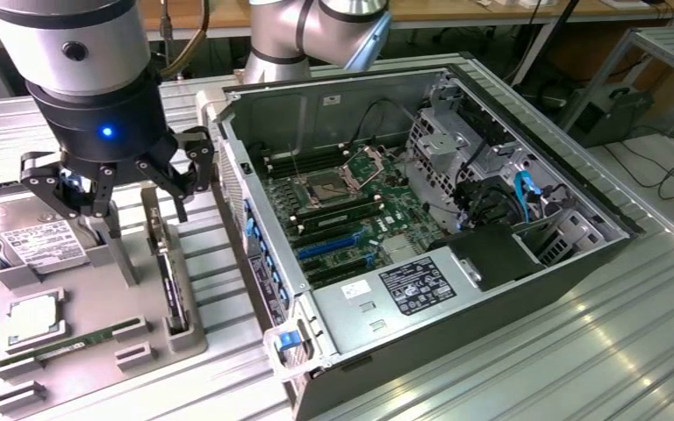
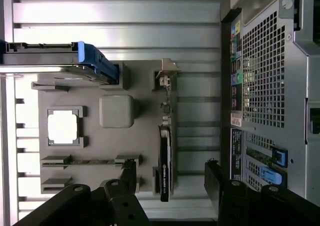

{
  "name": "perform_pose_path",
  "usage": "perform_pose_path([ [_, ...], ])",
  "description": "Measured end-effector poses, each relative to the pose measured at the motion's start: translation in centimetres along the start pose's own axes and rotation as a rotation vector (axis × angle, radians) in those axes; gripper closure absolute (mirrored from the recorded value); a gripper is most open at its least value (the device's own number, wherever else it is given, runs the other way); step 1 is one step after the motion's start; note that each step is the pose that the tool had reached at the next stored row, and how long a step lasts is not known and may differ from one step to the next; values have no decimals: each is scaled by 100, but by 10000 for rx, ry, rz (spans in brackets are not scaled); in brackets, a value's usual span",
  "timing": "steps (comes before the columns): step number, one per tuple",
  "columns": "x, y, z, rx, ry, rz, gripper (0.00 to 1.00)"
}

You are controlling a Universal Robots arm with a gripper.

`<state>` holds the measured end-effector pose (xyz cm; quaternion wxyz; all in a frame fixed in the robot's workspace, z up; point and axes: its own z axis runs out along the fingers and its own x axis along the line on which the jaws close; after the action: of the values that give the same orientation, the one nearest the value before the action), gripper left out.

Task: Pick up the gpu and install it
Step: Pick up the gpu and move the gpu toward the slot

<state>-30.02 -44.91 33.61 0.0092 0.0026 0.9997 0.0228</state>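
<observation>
My desk carries the open case, just beside the tray; the gpu stands on edge in the tray's slot on the side nearest the case, long axis along that case wall; my jaws hang above the tray, spread wide and empty, straddling the gpu's thin edge; I judge room tight toward the case, freer toward the tray's middle.

Hard drive, memory stick, grey tray
</observation>
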Motion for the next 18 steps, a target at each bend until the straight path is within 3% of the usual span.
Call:
perform_pose_path([
  [12,3,-17,196,1,23,-60,34],
  [18,5,-84,304,0,22,-64,34],
])
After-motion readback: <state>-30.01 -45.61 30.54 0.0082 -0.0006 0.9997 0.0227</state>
